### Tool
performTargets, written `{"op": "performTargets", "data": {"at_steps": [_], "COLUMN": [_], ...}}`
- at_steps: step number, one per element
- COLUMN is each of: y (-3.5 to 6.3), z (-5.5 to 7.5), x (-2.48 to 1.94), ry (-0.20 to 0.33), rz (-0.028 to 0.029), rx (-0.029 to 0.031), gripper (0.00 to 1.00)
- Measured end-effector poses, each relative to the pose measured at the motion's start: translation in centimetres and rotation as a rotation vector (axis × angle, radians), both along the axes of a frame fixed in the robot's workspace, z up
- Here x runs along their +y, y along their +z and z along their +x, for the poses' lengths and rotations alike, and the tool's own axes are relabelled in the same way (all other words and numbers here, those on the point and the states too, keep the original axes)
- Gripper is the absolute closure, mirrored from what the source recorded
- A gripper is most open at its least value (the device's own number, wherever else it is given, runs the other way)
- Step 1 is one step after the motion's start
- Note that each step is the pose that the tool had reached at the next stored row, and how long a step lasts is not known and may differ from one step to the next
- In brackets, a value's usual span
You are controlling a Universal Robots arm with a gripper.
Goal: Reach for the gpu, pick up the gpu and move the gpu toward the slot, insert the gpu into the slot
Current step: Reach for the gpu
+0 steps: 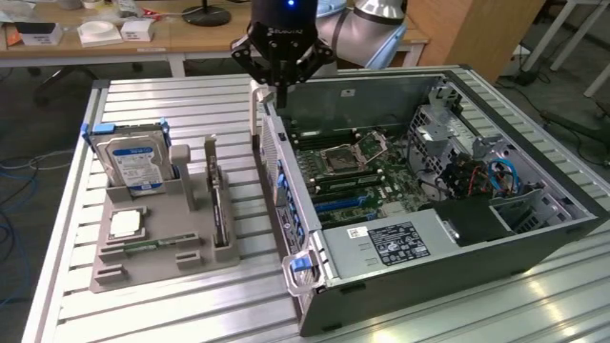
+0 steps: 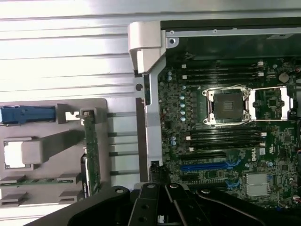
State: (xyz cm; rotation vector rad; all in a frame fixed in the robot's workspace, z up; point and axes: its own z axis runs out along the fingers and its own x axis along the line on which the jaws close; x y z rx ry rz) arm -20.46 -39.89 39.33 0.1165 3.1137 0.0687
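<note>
End effector [image 2: 160,200] sits closed and empty by the case's [image 1: 458,275] far corner, gpu [image 2: 91,155] well apart in its holder [image 1: 162,236]. Dropping in closed, it'd likely knock the case instead of gripping.

"ROBOTIQ" is printed on the gripper [image 1: 282,84] body; "DELL" is printed in white on the motherboard [image 2: 252,154].

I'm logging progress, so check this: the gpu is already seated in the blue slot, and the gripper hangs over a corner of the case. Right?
No. The gpu is not in the slot; it stands on edge in the grey holder beside the case, as the exterior view shows. The gripper does hang over a corner of the case.
</note>
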Motion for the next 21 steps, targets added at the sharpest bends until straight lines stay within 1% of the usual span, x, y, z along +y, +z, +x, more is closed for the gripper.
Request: {"op": "performTargets", "data": {"at_steps": [11, 12, 21], "y": [-0.01, -0.01, -0.02], "z": [-3.8, -4.5, -7.5], "x": [0.00, 0.00, 0.00], "ry": [0.000, 0.000, 0.000], "rz": [0.0001, 0.0001, 0.0001], "rx": [0.0000, 0.0000, 0.0000], "gripper": [0.90, 0.90, 0.90]}}
